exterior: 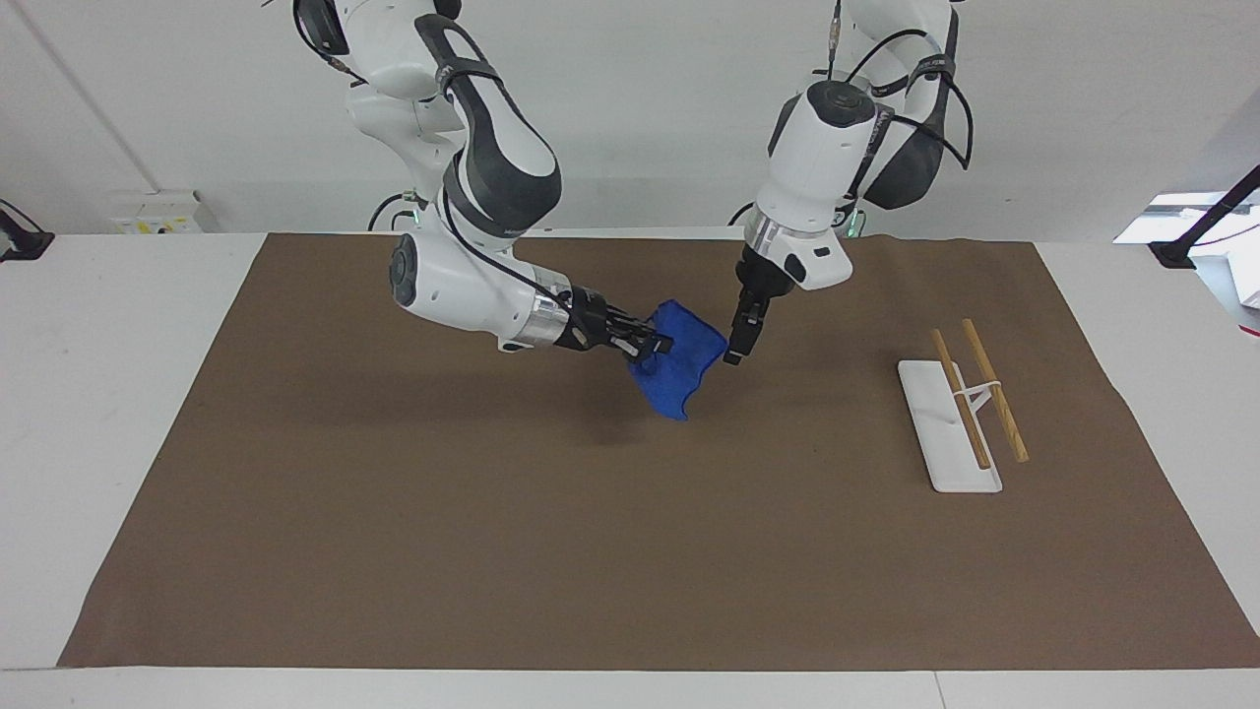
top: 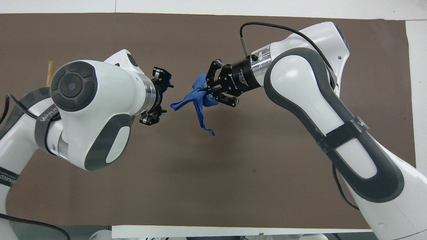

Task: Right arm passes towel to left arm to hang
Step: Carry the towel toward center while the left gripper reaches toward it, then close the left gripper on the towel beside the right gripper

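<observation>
1. Brown paper mat (exterior: pixel 630 551) covers a white table (exterior: pixel 108 414) before a plain white wall.
2. Right gripper (exterior: pixel 661 346) is clamped shut on the blue towel (exterior: pixel 679 369), holding it in the air over the middle of the mat.
3. Left gripper (exterior: pixel 734 353) hangs just beside the towel's free edge with its fingers parted; whether they touch the cloth cannot be told.
4. A white rack with two wooden rails (exterior: pixel 965 409) stands toward the left arm's end of the mat.
</observation>
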Robot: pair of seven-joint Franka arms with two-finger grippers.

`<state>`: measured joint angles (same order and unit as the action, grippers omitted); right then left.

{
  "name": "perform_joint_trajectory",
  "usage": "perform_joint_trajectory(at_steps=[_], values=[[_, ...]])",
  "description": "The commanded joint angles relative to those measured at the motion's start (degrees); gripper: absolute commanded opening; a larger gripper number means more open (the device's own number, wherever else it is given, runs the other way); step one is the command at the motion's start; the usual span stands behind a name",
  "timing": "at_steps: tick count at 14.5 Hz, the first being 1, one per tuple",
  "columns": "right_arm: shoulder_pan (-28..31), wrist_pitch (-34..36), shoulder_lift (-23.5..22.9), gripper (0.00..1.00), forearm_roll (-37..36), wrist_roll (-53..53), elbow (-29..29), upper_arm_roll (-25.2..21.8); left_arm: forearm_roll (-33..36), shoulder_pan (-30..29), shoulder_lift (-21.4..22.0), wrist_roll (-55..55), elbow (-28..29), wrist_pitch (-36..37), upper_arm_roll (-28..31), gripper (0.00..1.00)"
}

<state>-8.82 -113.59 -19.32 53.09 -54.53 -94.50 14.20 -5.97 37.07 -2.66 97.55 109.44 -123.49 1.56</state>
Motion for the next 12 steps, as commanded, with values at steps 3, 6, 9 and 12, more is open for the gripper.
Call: perform_joint_trajectory(at_steps=[3, 6, 9, 12], values=[[-0.23, -2.06, 1.39, 0.01, 1.67, -0.75, -1.65, 0.13, -0.71, 1.69, 1.70, 2.21, 3.76, -2.72, 0.81, 0.69], [-1.28, -2.68, 1.39, 0.01, 1.67, -0.75, -1.74, 0.13, -0.71, 1.42, 1.79, 2.30, 4.03, -3.16, 0.81, 0.41], [-1.29, -3.30, 1.39, 0.01, 1.67, -0.84, -2.09, 0.13, -0.71, 1.42, 1.79, 2.30, 4.03, -3.25, 0.81, 0.20], [-1.38, -3.39, 1.48, 0.01, 1.67, -0.84, -2.36, 0.13, -0.71, 1.25, 1.70, 2.30, 3.94, -3.25, 0.90, 0.02]])
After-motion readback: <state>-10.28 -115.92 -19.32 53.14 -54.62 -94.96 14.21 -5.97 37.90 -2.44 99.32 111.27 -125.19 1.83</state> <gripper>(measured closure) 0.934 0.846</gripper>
